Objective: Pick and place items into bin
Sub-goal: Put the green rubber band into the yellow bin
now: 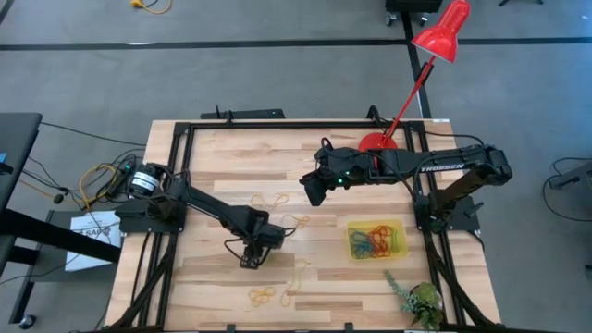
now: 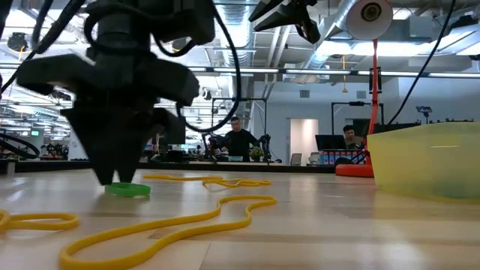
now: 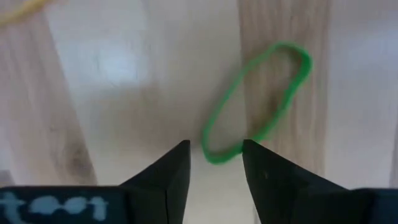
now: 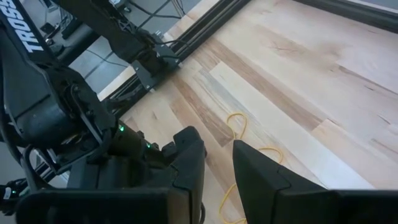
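The left gripper (image 1: 250, 263), low and left of centre in the high view, has its fingers (image 3: 171, 171) parted over one green band (image 3: 258, 102) lying flat on the table (image 1: 213, 153), nothing held. The right gripper (image 1: 313, 190) hangs at centre with a gap between its fingers, empty. Right of centre sits one yellow bin (image 1: 400, 250) holding several bands. Loose yellow bands (image 1: 264, 296) lie in about four spots.

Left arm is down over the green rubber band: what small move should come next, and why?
Probably close the left tool on the green rubber band. Its fingers stand open, low on the table, with the band's near end lying between the tips. The yellow bin already holds bands; the right tool hangs above the table.
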